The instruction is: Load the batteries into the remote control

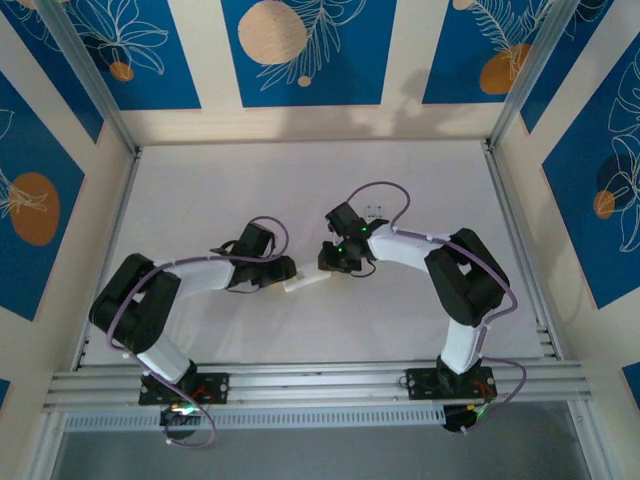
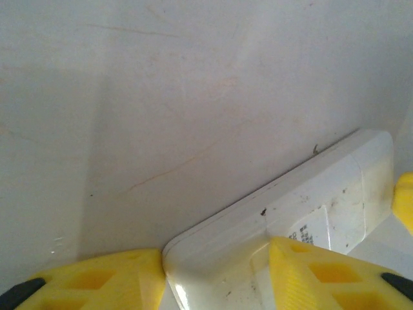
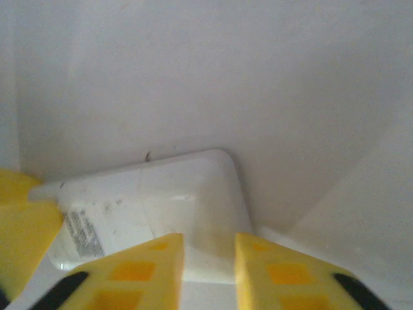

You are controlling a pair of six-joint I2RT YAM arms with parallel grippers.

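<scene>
The white remote control (image 1: 308,281) sits at mid table between the two arms, lying flat, its back with a printed label (image 2: 303,234) facing the wrist cameras. My left gripper (image 1: 288,272) (image 2: 216,258) is part open around the remote control (image 2: 322,194), one yellow finger (image 2: 97,278) on each long side at its near end. My right gripper (image 1: 328,262) (image 3: 210,242) hovers over the other end of the remote control (image 3: 161,194), its fingers (image 3: 139,271) slightly parted with nothing between them. The batteries are hidden.
A small pale item (image 1: 375,211), too small to identify, lies on the white table (image 1: 200,190) just behind the right wrist. Aluminium frame posts (image 1: 510,230) and patterned walls enclose the table on three sides.
</scene>
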